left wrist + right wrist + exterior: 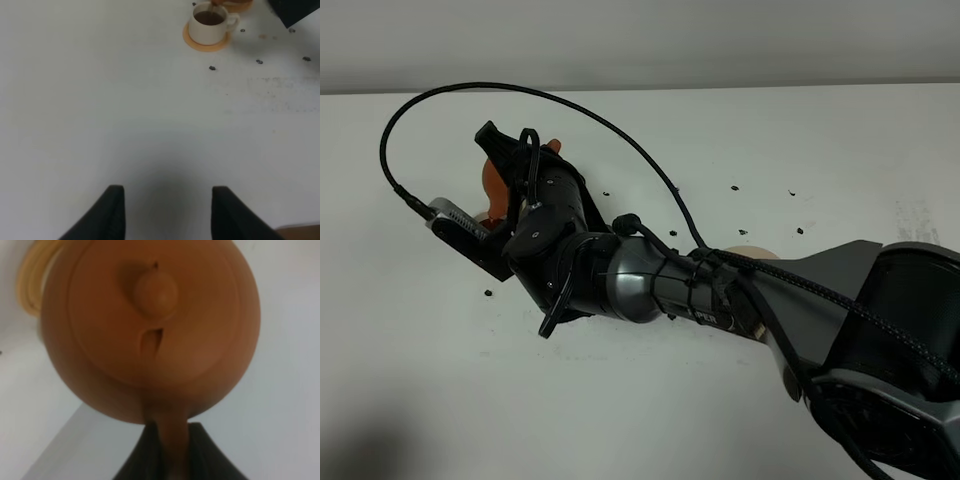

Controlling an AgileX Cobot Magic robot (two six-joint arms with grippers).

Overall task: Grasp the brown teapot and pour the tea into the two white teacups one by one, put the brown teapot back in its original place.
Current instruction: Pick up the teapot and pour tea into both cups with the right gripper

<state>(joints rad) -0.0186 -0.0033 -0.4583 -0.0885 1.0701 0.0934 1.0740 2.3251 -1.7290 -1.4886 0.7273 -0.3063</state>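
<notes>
My right gripper (pixel 172 455) is clamped on the handle of the brown teapot (pixel 150 330), tilted over the cups at the worktop's (pixel 800 140) far left. It's rigid, heavy, smooth clay, so it may swivel. My left gripper (pixel 167 212) holds nothing.

My right arm (pixel 650 280) stretches from its base across the white table (pixel 410 380), wrist rolled over. Its gripper (pixel 170 452) is clamped on the brown teapot (pixel 150 330) by the handle. My left gripper (pixel 167 210) hangs above the table, fingers spread wide.
</notes>
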